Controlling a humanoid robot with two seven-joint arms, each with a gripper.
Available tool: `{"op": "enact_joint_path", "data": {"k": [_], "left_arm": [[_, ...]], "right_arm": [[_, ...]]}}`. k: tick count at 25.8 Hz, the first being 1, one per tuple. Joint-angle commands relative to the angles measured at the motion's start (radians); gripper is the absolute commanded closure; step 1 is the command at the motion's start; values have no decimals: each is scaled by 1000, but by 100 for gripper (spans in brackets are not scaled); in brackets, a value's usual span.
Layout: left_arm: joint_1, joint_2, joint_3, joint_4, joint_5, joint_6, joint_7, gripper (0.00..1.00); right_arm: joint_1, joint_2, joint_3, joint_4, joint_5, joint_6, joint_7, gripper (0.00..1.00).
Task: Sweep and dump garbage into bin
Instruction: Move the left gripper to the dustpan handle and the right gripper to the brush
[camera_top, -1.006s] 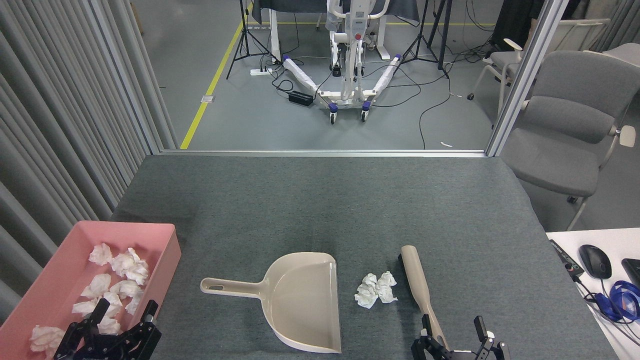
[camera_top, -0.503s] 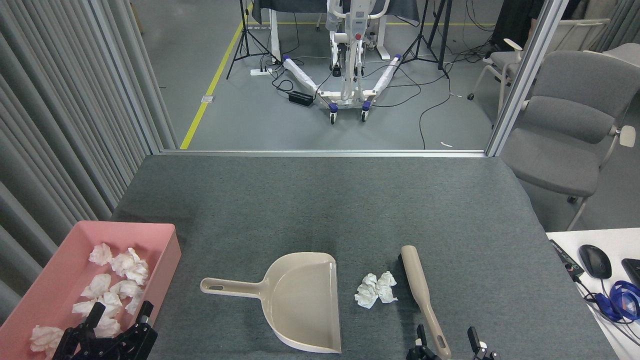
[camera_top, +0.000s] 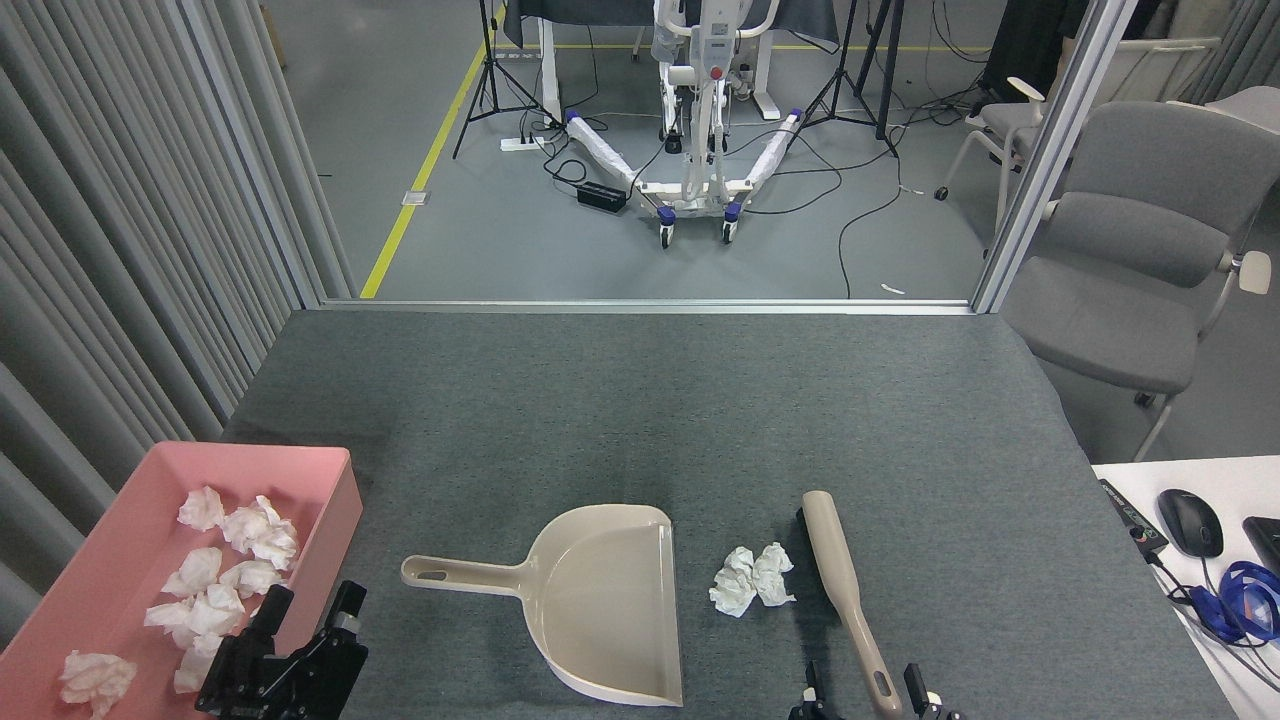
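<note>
Left gripper (camera_top: 305, 605): sitting low left, fingers apart, holding nothing.
Right gripper (camera_top: 866, 690): peeking in at the bottom edge, fingers lying on either side of the brush (camera_top: 842, 588) handle; grip unclear.
Done: many wads lying in the bin (camera_top: 95, 560).
Left: two wads of garbage (camera_top: 752, 578) waiting between brush and dustpan (camera_top: 600, 600).
Room: wide bare table (camera_top: 640, 400) above.

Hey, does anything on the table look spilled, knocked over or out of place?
Only the crumpled tissue wads, loose on the table between dustpan and brush, not in the pink bin. Nothing looks tipped or damaged.
</note>
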Motion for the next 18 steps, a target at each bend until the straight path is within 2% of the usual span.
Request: {"op": "enact_joint_path", "data": {"k": [1,6,10,18], "left_arm": [[-32,-53,-65,9,92,-43,-6,0],[-78,-115,-147,115,112,-55,-4,0],[-84,-167,-157,190,134,-68,-3,0],[-135,-179,-151,343,246,-64,11,0]], "right_arm": [[-7,4,1,26,0,2,-2,2],[-20,6,0,41,-1,18,-2,2],[-29,8,-2,55,-3,21,-2,2],[-46,6,-5,75,-8,23,-4,3]]}}
